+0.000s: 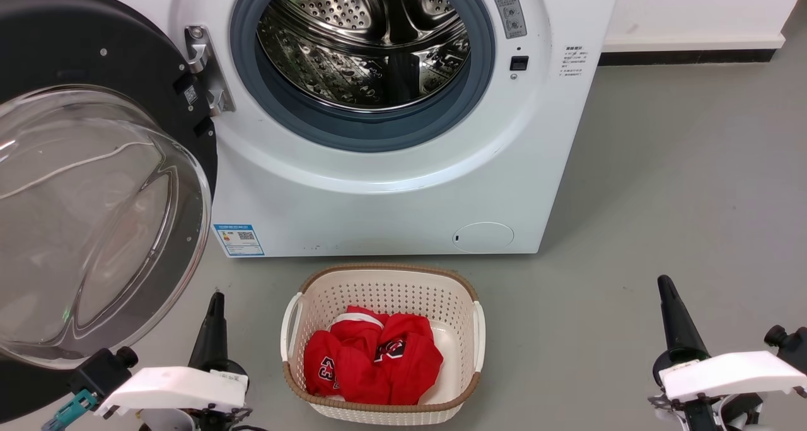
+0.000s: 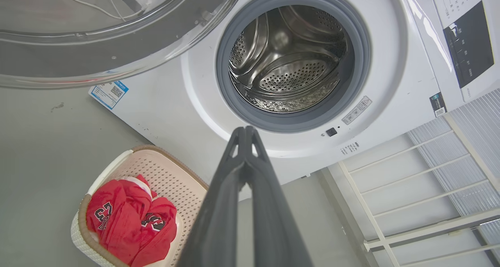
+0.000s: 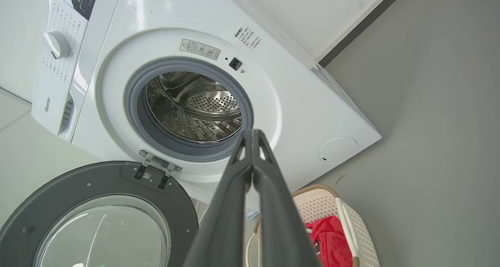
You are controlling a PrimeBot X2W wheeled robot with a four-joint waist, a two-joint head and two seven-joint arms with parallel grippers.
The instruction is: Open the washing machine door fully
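Observation:
The washing machine door (image 1: 94, 185) is swung wide to the left on its metal hinge (image 1: 205, 72), its black ring and clear glass bowl facing me; it also shows as washing machine door (image 2: 97, 36) and washing machine door (image 3: 97, 216). The steel drum (image 1: 362, 40) lies exposed inside the grey rubber ring. My left gripper (image 1: 216, 300) is shut, low at the left, just below the door's lower rim and apart from it. My right gripper (image 1: 665, 284) is shut at the lower right, over bare floor. Fingertips meet in both wrist views: left gripper (image 2: 245, 129), right gripper (image 3: 252, 132).
A cream laundry basket (image 1: 296, 317) holding red clothing (image 1: 372, 355) stands on the grey floor in front of the machine, between my two grippers. A small round white flap (image 1: 483, 237) sits low on the front panel. A white railing (image 2: 414, 204) is beside the machine.

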